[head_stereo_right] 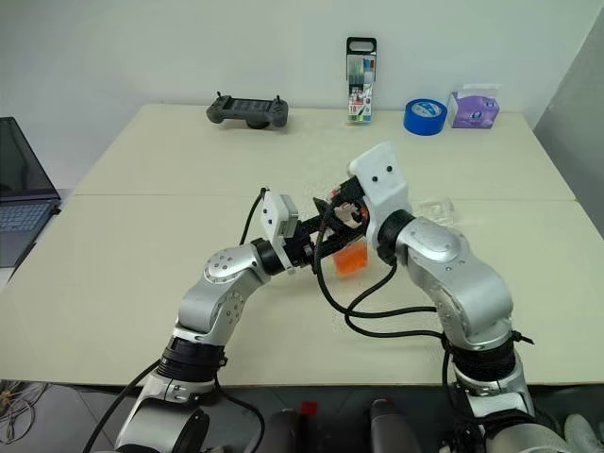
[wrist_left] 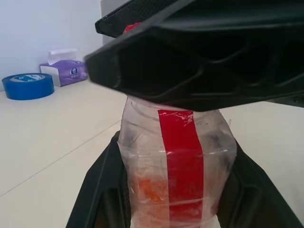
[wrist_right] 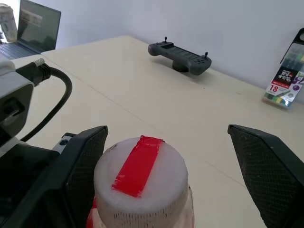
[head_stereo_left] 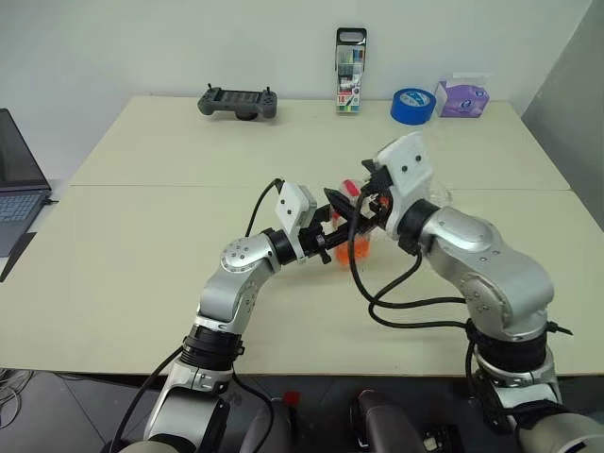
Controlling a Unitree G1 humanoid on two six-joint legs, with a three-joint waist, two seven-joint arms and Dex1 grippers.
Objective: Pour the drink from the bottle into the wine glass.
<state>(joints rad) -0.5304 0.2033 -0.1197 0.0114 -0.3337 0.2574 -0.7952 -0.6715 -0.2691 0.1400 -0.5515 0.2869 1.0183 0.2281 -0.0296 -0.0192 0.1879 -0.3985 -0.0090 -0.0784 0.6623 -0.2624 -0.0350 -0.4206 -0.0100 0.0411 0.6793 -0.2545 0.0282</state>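
My left gripper [head_stereo_left: 336, 236] is shut on the bottle [wrist_left: 178, 161], a clear plastic one with a red label strip, and holds it upright above the table's middle. Orange-red drink [head_stereo_left: 351, 249] fills its lower part. The bottle's top [wrist_right: 140, 178] looks white with a red strip across it. My right gripper [wrist_right: 175, 161] is open, one finger on each side of that top, apart from it. A clear bit of the wine glass [head_stereo_right: 437, 206] peeks out behind my right forearm; the rest is hidden.
Along the table's far edge stand a grey game controller [head_stereo_left: 238, 102], a tall marker-pen pack [head_stereo_left: 351, 71], a blue tape roll [head_stereo_left: 412, 105] and a purple tissue box [head_stereo_left: 461, 97]. A laptop [head_stereo_left: 19, 179] sits at the far left.
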